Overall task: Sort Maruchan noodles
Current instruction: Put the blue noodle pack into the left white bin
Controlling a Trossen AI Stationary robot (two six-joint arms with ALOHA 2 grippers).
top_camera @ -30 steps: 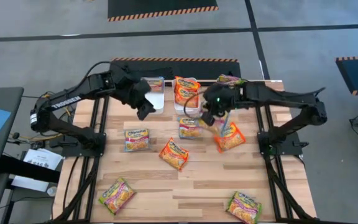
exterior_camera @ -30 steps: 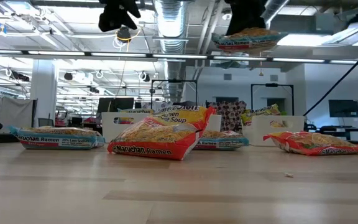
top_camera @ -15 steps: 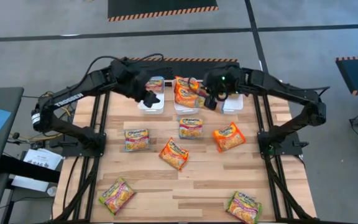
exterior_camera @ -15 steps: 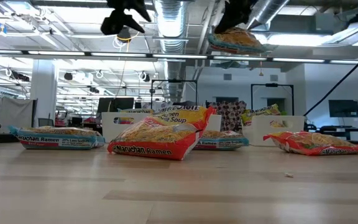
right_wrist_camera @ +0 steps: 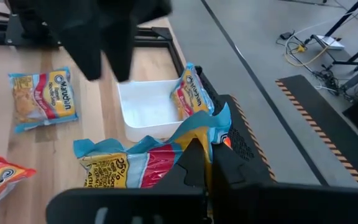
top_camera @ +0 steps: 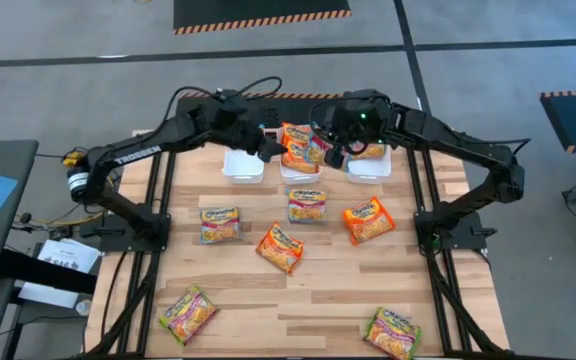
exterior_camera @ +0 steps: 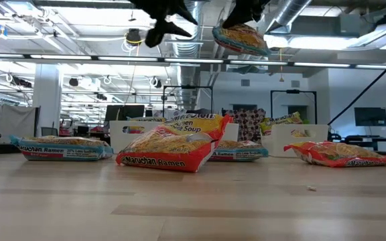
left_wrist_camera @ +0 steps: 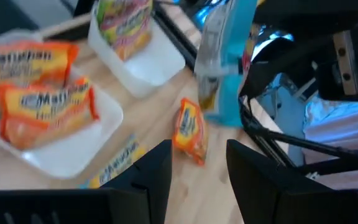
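Both arms are basically matte black all over, chunky tube-like links with bulkier blocks at the joints. The left arm point(top_camera: 138, 155) has white lettering running along its long link, plus a pale ring with a small orange spot near its shoulder end. Thin black cables loop up over the wrist area on the left arm, and another cable trails off the right arm point(top_camera: 448, 150) near its elbow. There's a small green light glowing on the right arm's wrist block. Up close, the left gripper point(left_wrist_camera: 199, 174) has two flat, dark, slightly glossy fingers; the right gripper point(right_wrist_camera: 207, 163) looks the same black plastic.
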